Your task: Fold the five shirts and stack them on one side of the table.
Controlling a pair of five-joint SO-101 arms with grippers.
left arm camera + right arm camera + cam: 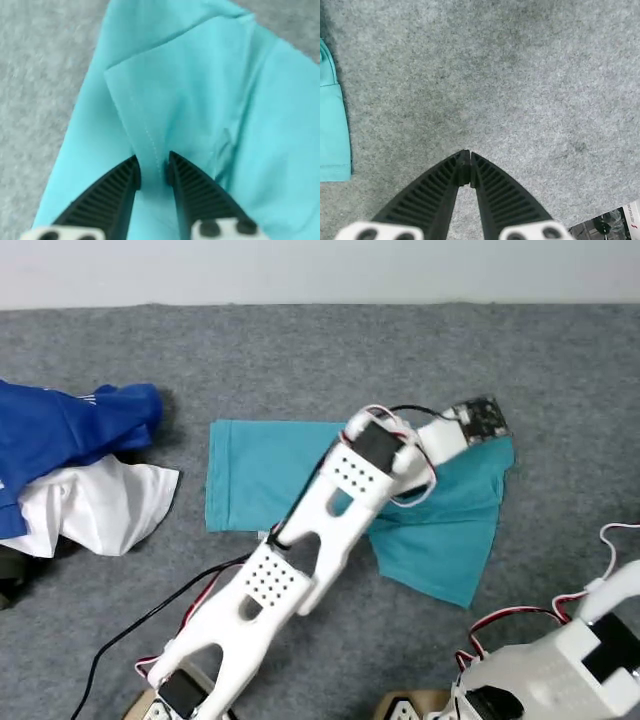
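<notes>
The left end effector (152,167), nearly closed, pinches a raised fold of the teal shirt (200,90), which lies partly folded mid-tabletop (520,75). The right end effector (466,167) is closed and empty over the grey surface, near the shirt's hem.

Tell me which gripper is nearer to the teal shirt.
Left. The left gripper is on the teal shirt, jaws closed on a fold of it. The right gripper is beside the shirt over the grey carpet, jaws shut.

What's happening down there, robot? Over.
Left end effector pinching teal shirt. Right end effector shut, over gray mat. Blue shirt, white shirt heaped aside. Nothing in the way.
</notes>
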